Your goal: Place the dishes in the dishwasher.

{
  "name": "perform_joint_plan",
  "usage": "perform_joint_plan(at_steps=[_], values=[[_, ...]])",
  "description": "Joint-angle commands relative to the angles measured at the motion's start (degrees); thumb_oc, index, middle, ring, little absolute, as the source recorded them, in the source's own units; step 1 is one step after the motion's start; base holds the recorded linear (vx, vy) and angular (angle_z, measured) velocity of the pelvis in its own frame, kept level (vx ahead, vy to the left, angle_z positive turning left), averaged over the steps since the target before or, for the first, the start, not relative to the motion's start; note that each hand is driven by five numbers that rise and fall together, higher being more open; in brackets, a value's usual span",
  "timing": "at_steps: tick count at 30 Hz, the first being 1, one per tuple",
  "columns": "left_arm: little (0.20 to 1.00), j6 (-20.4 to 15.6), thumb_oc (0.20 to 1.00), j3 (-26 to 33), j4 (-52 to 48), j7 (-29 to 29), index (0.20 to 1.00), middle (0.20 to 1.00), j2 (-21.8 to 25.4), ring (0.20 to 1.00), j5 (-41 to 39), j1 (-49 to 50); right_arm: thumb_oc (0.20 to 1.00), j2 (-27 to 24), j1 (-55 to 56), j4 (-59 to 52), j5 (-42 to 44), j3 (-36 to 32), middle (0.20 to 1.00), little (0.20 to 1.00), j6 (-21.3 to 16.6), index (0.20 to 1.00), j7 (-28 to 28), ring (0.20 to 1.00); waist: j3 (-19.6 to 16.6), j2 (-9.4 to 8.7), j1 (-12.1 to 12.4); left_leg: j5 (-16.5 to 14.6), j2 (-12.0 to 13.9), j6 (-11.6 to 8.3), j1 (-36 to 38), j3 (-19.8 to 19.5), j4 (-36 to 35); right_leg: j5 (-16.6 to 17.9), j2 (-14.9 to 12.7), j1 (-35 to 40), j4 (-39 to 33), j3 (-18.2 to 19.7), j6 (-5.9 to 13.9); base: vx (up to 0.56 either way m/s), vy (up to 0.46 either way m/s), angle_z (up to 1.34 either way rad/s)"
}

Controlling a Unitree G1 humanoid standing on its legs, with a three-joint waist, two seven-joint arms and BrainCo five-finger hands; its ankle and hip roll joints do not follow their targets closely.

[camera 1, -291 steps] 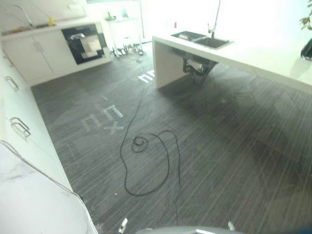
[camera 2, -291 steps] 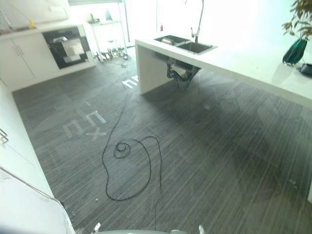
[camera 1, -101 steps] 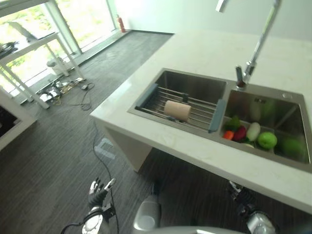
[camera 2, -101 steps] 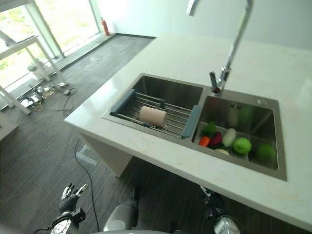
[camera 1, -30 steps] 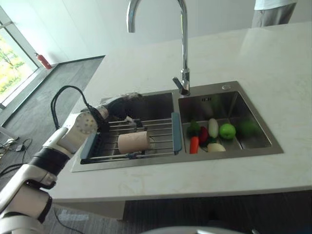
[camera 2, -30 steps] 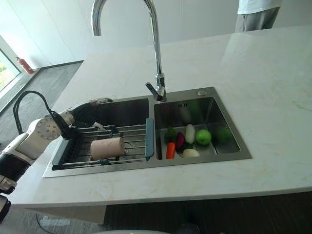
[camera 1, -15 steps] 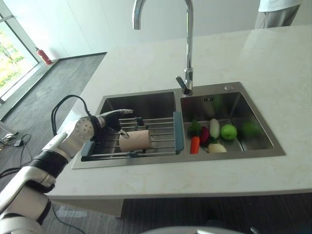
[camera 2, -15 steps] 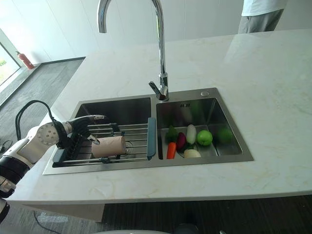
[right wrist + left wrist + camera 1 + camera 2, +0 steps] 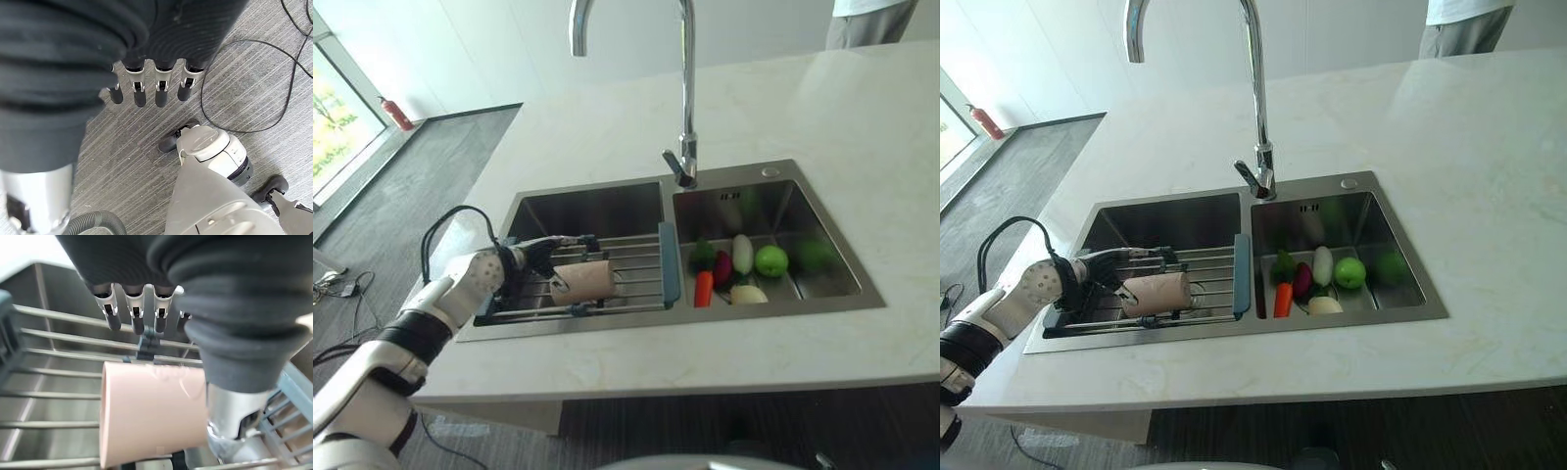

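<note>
A pale pink cup (image 9: 583,281) lies on its side on the wire rack (image 9: 631,269) across the sink's left basin. My left hand (image 9: 530,258) reaches in from the left, just beside the cup. In the left wrist view its fingers (image 9: 137,315) stretch straight out above the cup (image 9: 146,416), and its thumb (image 9: 235,428) stands close against one end; nothing is gripped. The same cup (image 9: 1157,291) and left hand (image 9: 1103,264) appear in the right eye view. My right hand (image 9: 147,86) hangs open over the grey floor, holding nothing.
The rack has blue end bars (image 9: 670,262). The right basin holds a green apple (image 9: 770,260), a carrot (image 9: 703,288) and other produce. A tall curved faucet (image 9: 684,108) rises behind the divider. A person (image 9: 867,18) stands at the counter's far side.
My left hand has come up and slid right along the rack until its thumb and fingers flank the pink cup. The cup has not moved.
</note>
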Motion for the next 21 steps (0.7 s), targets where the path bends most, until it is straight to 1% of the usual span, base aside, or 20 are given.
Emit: perform_joint_plan(at_steps=[1, 5, 7, 13, 21], values=[[1.000, -2.0, 1.000, 0.8, 5.3, 1.0, 1.000, 1.000, 1.0, 1.000, -1.0, -9.8, 1.000, -1.5, -3.5, -0.2, 2.9, 2.3, 1.000, 1.000, -1.3, 1.000, 0.4, 1.000, 3.3, 0.17, -1.0, -4.1, 0.8, 0.20, -2.1, -1.5, 0.9, -4.2, -3.0, 0.2, 1.5, -1.7, 5.37, -0.06, 0.009, -0.08], [1.000, -2.2, 1.000, -0.7, 5.9, 1.1, 1.000, 1.000, 0.6, 1.000, 0.3, -11.0, 1.000, -1.9, -4.2, -0.5, 3.1, 2.5, 1.000, 1.000, -1.4, 1.000, 0.4, 1.000, 4.3, 0.13, -1.5, -3.7, 1.0, 0.09, -3.0, -1.4, 1.0, -4.1, -2.8, -0.9, 1.8, -1.1, 5.14, -0.05, 0.005, -0.02], [1.000, -1.8, 1.000, -2.0, 6.6, 1.8, 1.000, 1.000, 0.3, 1.000, 0.2, -12.8, 1.000, -2.5, -5.3, -0.7, 4.0, 3.1, 1.000, 1.000, -1.5, 1.000, 0.9, 1.000, 5.6, -0.09, -1.8, -3.3, 0.9, 0.04, -4.0, -1.6, 1.1, -3.8, -2.7, -1.9, 2.0, -0.6, 4.80, -0.09, 0.000, 0.00], [1.000, -2.5, 1.000, -3.4, 7.9, 2.7, 1.000, 1.000, 0.4, 1.000, 0.9, -15.1, 1.000, -2.5, -6.9, -1.4, 5.2, 4.1, 1.000, 1.000, -2.1, 1.000, 0.9, 1.000, 7.2, -0.26, -2.0, -2.9, 0.9, -0.01, -5.3, -1.8, 1.0, -3.5, -2.5, -3.3, 2.2, -0.3, 4.45, -0.07, 0.001, -0.01], [1.000, -2.2, 1.000, -4.1, 9.2, 3.0, 1.000, 1.000, 0.5, 1.000, 2.3, -16.4, 1.000, -2.3, -7.6, -2.0, 6.1, 4.6, 1.000, 1.000, -2.6, 1.000, 1.2, 1.000, 7.7, -0.21, -2.1, -2.7, 0.6, -0.03, -5.8, -1.8, 1.0, -3.2, -2.8, -3.9, 2.5, -0.7, 4.34, -0.01, 0.002, 0.00]])
